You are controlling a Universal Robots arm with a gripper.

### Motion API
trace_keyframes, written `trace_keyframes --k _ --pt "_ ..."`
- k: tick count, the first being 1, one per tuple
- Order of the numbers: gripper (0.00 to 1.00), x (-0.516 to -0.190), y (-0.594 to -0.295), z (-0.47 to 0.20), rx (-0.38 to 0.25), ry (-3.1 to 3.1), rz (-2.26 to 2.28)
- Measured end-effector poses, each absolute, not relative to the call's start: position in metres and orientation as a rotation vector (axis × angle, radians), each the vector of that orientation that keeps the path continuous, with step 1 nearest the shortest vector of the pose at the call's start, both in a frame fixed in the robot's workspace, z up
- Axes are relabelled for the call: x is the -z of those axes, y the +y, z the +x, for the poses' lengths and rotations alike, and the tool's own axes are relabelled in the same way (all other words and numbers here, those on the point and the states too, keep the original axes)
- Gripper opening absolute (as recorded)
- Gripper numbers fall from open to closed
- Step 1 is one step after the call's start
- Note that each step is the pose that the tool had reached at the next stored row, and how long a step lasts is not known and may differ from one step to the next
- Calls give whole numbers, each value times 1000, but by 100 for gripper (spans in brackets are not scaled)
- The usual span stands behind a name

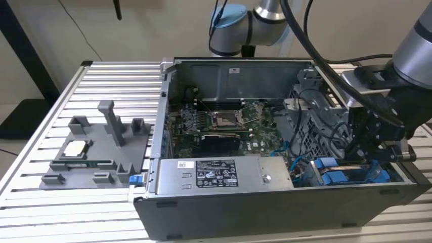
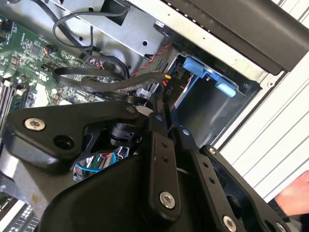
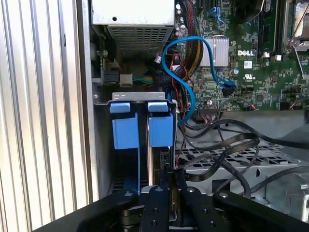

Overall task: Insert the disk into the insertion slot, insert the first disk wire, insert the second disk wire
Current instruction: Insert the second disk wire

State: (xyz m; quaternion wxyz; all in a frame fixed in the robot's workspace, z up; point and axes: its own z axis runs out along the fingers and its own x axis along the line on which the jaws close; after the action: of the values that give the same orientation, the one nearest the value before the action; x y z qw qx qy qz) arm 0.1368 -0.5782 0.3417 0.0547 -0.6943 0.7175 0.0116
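A Universal Robots arm reaches down into an open desktop computer case [image 1: 202, 212] lying on a ribbed metal table [image 1: 101, 76], its black gripper [image 1: 368, 152] lowered into the case's corner nearest the camera on the exterior view's right. There it sits over the insertion slot [image 1: 337, 174], a drive bay marked by bright blue plastic tabs. In both wrist views the gripper's fingers [image 3: 166, 191] are drawn narrowly together, pinching what looks like a thin dark connector end just above the bay; exactly what they grip cannot be made out. The disk [image 3: 157, 162] stands edge-on in the bay between the blue tabs. A blue data cable [image 3: 186, 87] loops from the green motherboard [image 3: 251, 63] toward the bay. The grey labelled power-supply box [image 1: 223, 174] lies along the case's near wall, beside the bay.
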Motion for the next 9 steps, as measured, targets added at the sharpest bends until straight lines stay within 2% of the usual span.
trace_keyframes --k 9 --pt "18 -337 -578 137 -34 2178 -2108"
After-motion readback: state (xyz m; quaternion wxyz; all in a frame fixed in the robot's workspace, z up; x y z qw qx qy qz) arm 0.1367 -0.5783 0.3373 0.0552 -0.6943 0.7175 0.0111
